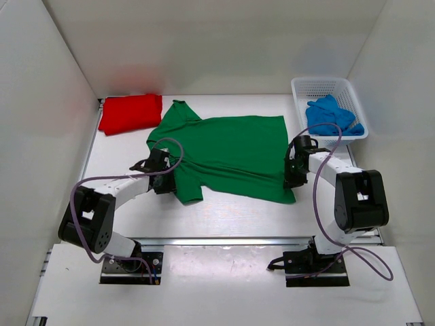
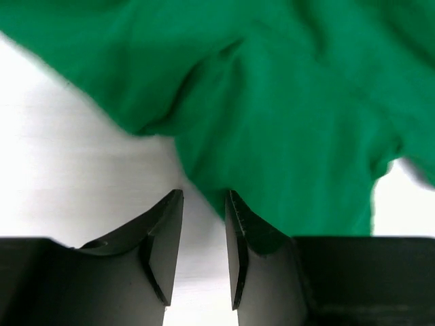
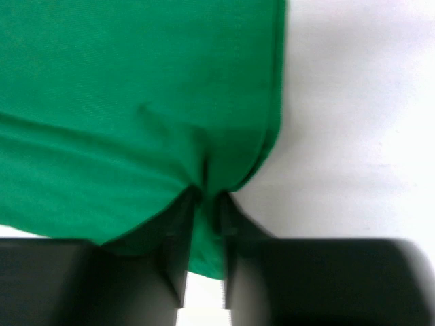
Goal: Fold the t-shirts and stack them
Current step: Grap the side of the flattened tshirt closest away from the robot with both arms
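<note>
Nothing to read here: the green t-shirt (image 1: pixel 231 153), the red t-shirt (image 1: pixel 130 113), the blue t-shirt (image 1: pixel 331 117) and the white basket (image 1: pixel 319 85) all show plain surfaces, with no legible print, label, brand or number.

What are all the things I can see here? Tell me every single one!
green t-shirt: one, bright green, spread out in the middle of the table
red t-shirt: one, red, folded at the far left corner
blue t-shirt: one, blue, bunched inside the basket
basket: one, white mesh, far right corner
table: one, white, under everything
left gripper: one, black, open by the green t-shirt's near sleeve
right gripper: one, black, pinching the green t-shirt's right edge
</note>
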Robot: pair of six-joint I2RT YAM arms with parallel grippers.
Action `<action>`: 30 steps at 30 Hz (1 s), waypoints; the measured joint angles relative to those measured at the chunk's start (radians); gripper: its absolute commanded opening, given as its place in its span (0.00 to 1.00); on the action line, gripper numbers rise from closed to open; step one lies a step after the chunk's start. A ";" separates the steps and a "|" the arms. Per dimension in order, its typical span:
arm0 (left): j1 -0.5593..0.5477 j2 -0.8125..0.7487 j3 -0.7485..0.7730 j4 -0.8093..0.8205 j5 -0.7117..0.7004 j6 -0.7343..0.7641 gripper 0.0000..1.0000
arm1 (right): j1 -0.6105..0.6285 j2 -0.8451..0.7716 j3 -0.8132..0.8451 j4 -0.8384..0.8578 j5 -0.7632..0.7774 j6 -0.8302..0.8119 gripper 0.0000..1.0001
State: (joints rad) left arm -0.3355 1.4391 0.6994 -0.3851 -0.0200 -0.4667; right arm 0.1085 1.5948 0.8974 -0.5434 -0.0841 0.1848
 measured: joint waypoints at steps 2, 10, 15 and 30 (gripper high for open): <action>-0.011 0.014 0.002 0.024 -0.007 -0.010 0.44 | 0.000 -0.002 -0.002 0.000 -0.004 0.007 0.54; -0.046 0.072 0.024 0.109 -0.027 -0.037 0.03 | 0.011 -0.145 -0.093 -0.005 0.016 0.042 0.68; -0.056 0.085 0.034 0.118 -0.024 -0.034 0.00 | 0.026 -0.164 -0.148 -0.007 0.024 0.076 0.59; -0.071 -0.429 0.025 -0.288 0.024 0.027 0.00 | 0.104 -0.384 -0.194 -0.155 0.005 0.129 0.00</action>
State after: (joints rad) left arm -0.4065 1.0103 0.7246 -0.6731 0.0044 -0.4393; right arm 0.2127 1.2106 0.7036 -0.6983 -0.0792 0.3141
